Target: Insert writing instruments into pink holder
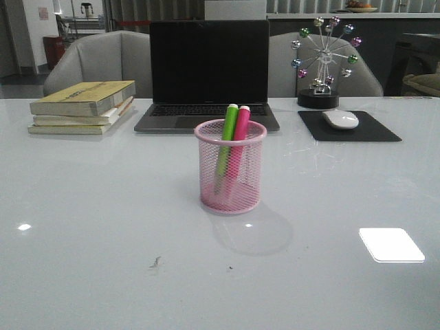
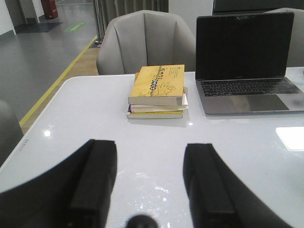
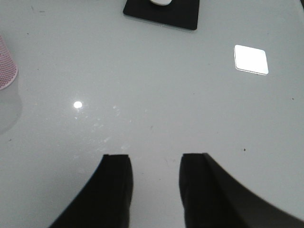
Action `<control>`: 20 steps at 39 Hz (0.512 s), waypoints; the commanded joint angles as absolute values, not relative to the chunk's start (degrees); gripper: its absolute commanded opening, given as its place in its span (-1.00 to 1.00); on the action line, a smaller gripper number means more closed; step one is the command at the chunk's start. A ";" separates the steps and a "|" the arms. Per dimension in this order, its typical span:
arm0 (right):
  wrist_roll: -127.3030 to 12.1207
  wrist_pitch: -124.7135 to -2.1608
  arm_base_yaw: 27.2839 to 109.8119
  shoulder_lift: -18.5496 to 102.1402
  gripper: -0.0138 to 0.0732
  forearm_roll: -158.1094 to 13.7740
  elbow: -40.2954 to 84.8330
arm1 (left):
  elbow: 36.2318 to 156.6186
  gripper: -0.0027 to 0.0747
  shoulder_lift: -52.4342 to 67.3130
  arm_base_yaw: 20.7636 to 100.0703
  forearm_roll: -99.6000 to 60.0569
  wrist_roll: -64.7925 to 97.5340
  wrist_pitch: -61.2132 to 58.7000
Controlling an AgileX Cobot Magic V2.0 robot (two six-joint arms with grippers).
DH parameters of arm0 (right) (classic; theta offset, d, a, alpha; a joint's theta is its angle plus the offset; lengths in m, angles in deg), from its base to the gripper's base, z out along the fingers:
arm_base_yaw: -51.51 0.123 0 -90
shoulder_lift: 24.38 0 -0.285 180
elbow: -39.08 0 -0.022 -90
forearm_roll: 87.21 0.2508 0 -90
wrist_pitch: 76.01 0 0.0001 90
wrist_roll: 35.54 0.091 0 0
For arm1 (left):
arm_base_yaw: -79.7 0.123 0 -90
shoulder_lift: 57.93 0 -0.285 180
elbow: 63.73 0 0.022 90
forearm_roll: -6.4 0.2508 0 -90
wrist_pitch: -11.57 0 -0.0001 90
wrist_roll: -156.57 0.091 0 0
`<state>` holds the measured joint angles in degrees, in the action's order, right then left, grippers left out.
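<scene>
The pink wire-mesh holder [image 1: 230, 168] stands upright in the middle of the white table. Inside it lean the lime green highlighter [image 1: 226, 137] and the bright pink highlighter [image 1: 240, 134], side by side, their pale caps poking above the rim. Neither arm shows in the front view. My left gripper [image 2: 149, 145] is open over bare table near the books, with nothing between its fingers. My right gripper [image 3: 155, 159] is open over bare table too, and an edge of the holder [image 3: 5, 71] shows at the side of its view.
A stack of yellow books [image 1: 84, 106] lies at the back left. An open laptop [image 1: 208, 75] stands behind the holder. A black mouse pad [image 1: 348, 126] with a white mouse [image 1: 340, 119] and a ferris-wheel ornament [image 1: 323, 62] are at the back right.
</scene>
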<state>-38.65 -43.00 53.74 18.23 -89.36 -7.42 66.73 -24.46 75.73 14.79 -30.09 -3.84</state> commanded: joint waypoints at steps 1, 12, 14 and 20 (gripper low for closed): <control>-38.52 -47.03 53.30 18.11 0.19 -90.08 -5.96 | 68.35 0.06 -24.31 75.72 14.53 -30.50 0.82; -38.52 -46.79 53.30 18.11 -0.03 -88.93 -5.96 | 68.35 0.06 -24.31 75.72 14.53 -30.50 0.45; -38.52 -46.79 53.30 18.11 -0.14 -88.62 -5.96 | 68.35 0.06 -24.31 75.72 14.53 -30.50 0.45; -38.52 -46.84 53.30 18.11 -0.43 -88.33 -5.96 | 68.35 0.06 -24.31 75.72 14.53 -30.50 0.45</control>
